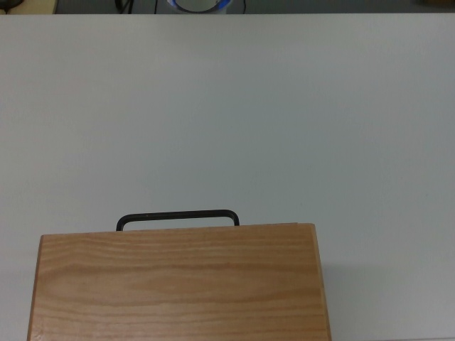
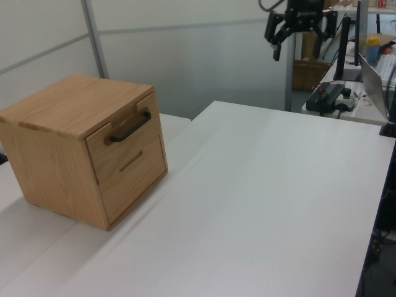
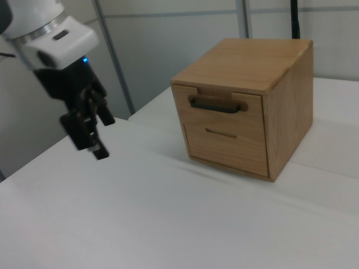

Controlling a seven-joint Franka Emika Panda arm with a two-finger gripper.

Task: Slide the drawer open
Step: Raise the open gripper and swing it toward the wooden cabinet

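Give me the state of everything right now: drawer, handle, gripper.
Drawer: shut, front level with the cabinet face.
Handle: free, nothing touching it.
Gripper: open, empty, in the air well away from the cabinet.

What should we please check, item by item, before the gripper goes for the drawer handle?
1. Drawer shut, front flush with the cabinet: ok.
2. Black handle exposed and unobstructed: ok.
3. White table bare between gripper and cabinet: ok.
4. Gripper open and holding nothing: ok.
5. Gripper lined up with the handle: not ok; it hangs high and well away, outside the top view.
6. Cabinet secured against sliding when pulled: cannot tell.
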